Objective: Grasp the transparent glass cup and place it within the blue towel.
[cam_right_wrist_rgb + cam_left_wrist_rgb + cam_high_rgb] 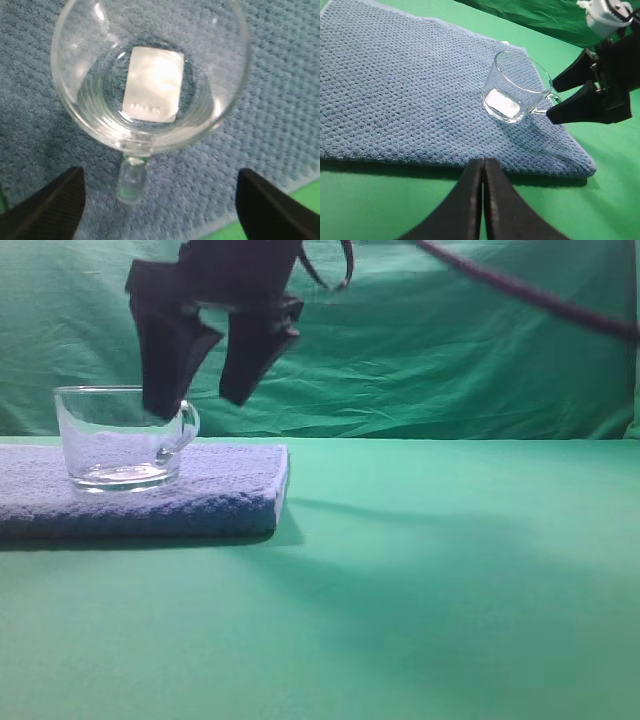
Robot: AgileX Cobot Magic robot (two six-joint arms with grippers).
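Spread apart, the jaws of the black right gripper [205, 400] hang over the handle side of the transparent glass cup [122, 436], one finger tip low beside the handle and the other out past it; from the right wrist view both fingers stand wide to either side of the handle. Pressed together, the jaws of the black left gripper [483, 172] point at the near edge of the blue towel [405, 95] and hold nothing. Green cloth covers the flat table [450, 580], and a creased green cloth backdrop [480, 350] hangs behind it. One cup, one towel and two grippers are in sight. That short, clear, straight-sided mug stands upright on the thick folded terry towel, near the towel's right end in the high view, its small loop handle turned toward the right gripper. A pale rectangular label [152, 85] shows through its thick base. A dark cable [530, 295] crosses the upper right of the backdrop.
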